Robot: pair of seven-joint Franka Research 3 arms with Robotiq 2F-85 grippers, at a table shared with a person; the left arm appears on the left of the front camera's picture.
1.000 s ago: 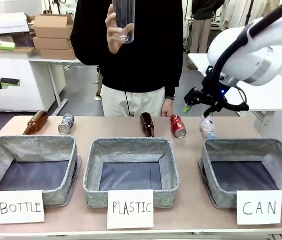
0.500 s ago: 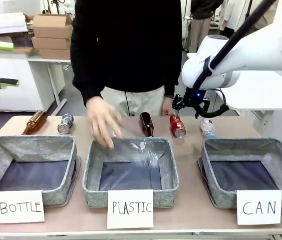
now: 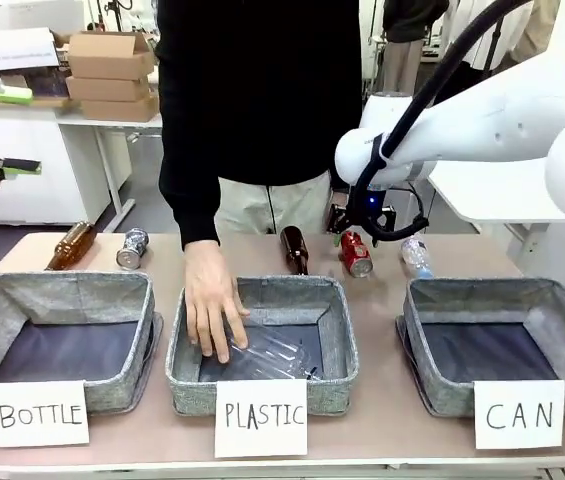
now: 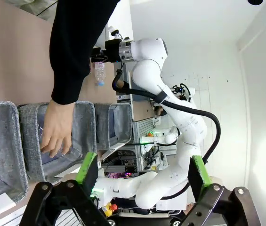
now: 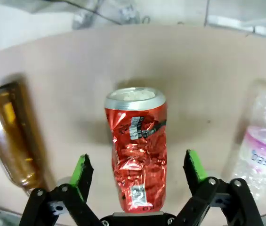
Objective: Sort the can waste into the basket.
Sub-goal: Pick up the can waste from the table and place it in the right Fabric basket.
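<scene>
I am holding my right fingers (image 5: 137, 162) spread wide either side of the dented red metal drink can (image 5: 136, 146). One green pad is standing off each flank and neither is touching, so nothing is gripped yet. The can is lying on its side on the tan counter (image 3: 382, 300), silver top toward the top of the right wrist frame. That is why I am lining up across its narrow body rather than its ends.

A brown glass bottle (image 5: 10, 132) is lying at the left of that frame and a clear plastic bottle with a pink label (image 5: 257, 146) at the right. Both are apart from the can, so I am judging there is room to close without nudging either.

The grey woven-fabric basket signed "CAN" (image 3: 502, 290) is sitting at the lower right of the front frame, dark lining bare, ready to take this can. The crushed silvery can (image 3: 132, 247) is lying at the left of that frame, beside a second brown glass bottle (image 3: 70, 244).

My left fingers (image 4: 142, 167) are wide open and holding nothing, parked clear of the work. The person's hand (image 3: 212, 310) is reaching into the middle basket signed "PLASTIC" (image 3: 340, 330), so I am judging the carry should keep to the right.
</scene>
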